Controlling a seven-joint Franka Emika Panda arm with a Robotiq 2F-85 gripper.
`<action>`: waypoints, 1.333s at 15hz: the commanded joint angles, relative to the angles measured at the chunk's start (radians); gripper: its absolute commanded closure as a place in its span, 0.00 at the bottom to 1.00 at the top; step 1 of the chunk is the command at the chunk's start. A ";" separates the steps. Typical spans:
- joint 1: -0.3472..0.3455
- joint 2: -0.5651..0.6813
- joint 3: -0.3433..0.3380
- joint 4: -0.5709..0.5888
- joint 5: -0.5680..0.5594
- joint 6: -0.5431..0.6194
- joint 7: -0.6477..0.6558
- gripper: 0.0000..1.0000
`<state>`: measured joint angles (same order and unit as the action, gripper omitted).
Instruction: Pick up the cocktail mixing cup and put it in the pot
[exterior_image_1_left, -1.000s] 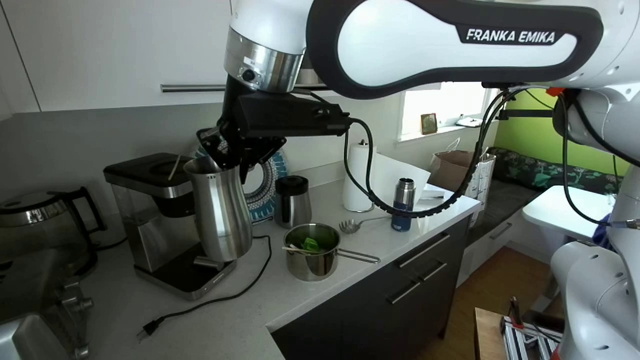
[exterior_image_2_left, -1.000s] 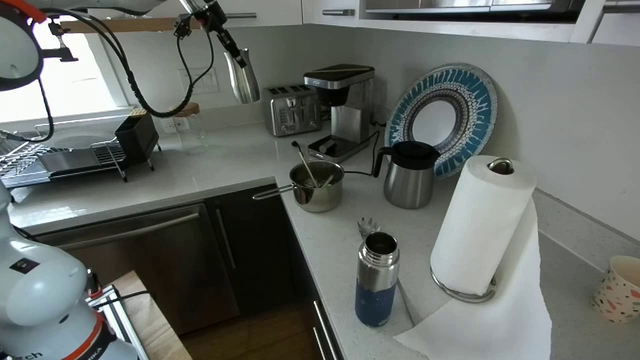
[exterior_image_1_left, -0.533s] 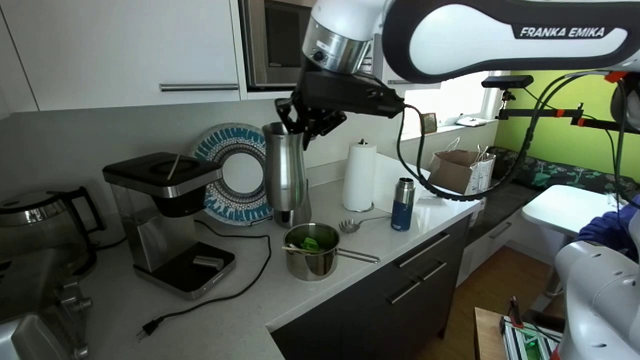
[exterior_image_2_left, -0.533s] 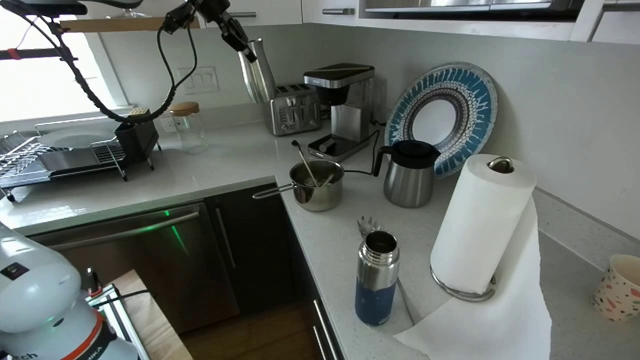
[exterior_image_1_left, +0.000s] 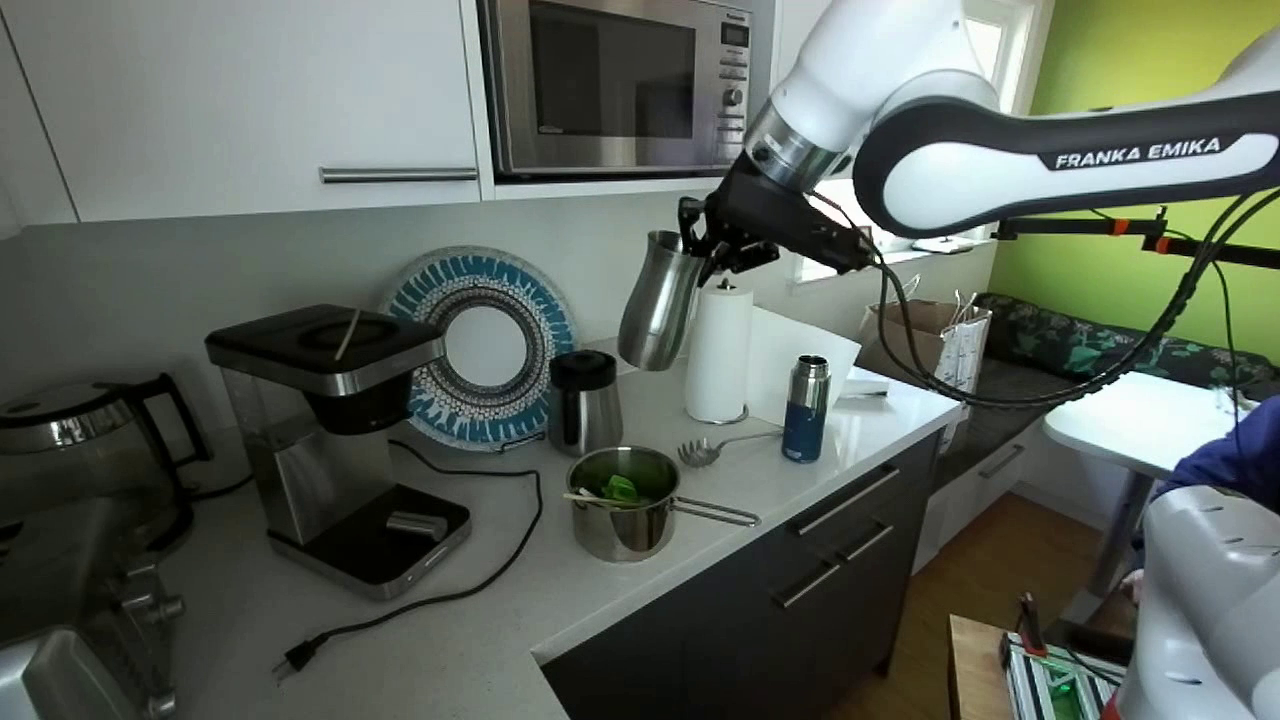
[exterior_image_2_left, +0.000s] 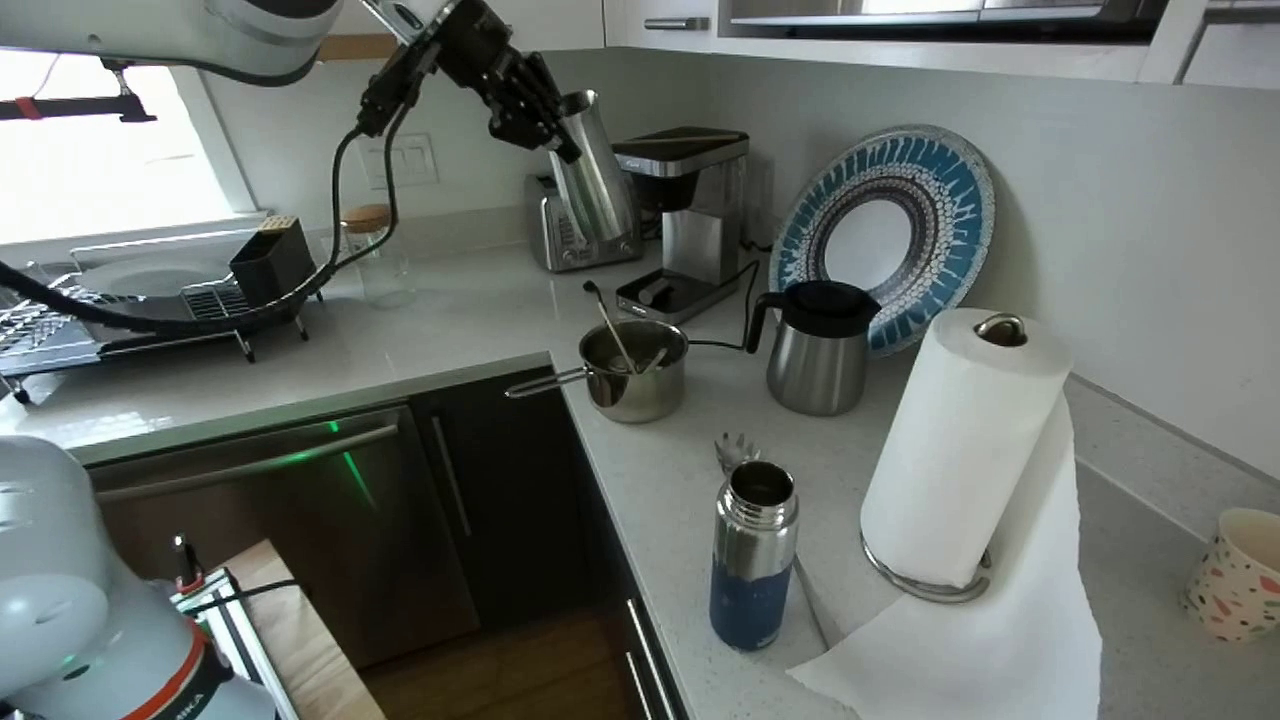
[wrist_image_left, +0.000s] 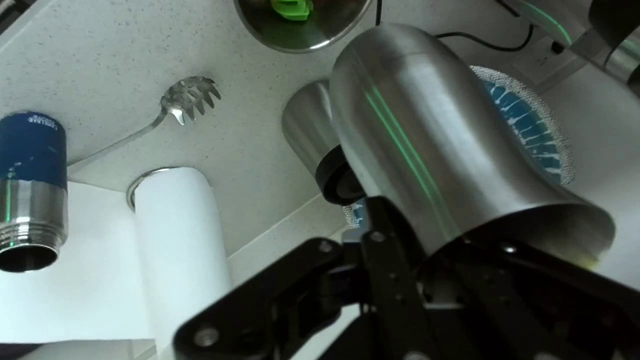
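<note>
The tall shiny steel cocktail mixing cup (exterior_image_1_left: 657, 312) hangs tilted in the air, mouth up toward my gripper (exterior_image_1_left: 698, 252), in both exterior views (exterior_image_2_left: 600, 185). My gripper is shut on the cup's wall at the rim, one finger outside and the other reaching into the mouth. The wrist view shows the cup (wrist_image_left: 420, 130) large, its opening hiding part of one finger. The low steel pot (exterior_image_1_left: 625, 530) stands on the counter with its thin handle (exterior_image_1_left: 715, 512) sticking out; it holds green and stick-like utensils. The pot also shows in an exterior view (exterior_image_2_left: 640, 398) and at the top of the wrist view (wrist_image_left: 295, 47).
A steel jug with black lid (exterior_image_1_left: 585, 415) stands behind the pot. A coffee machine (exterior_image_1_left: 325, 360), a patterned plate (exterior_image_1_left: 430, 400), a paper towel roll (exterior_image_1_left: 718, 375), a blue bottle (exterior_image_1_left: 805, 420) and a serving fork (exterior_image_1_left: 700, 453) are around. A microwave (exterior_image_1_left: 610, 90) is above.
The arm has carried the held cup away from in front of the coffee machine, rightward in both exterior views. The cup is now more tilted. The pot has not moved.
</note>
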<state>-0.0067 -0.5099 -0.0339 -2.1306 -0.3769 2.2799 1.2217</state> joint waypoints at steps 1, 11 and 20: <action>-0.079 -0.041 -0.018 -0.206 0.111 0.169 -0.036 0.97; -0.045 0.195 -0.125 -0.243 0.566 0.379 -0.454 0.97; -0.102 0.341 -0.096 -0.157 0.680 0.277 -0.581 0.97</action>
<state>-0.0839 -0.2075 -0.1376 -2.3488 0.2880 2.6380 0.6561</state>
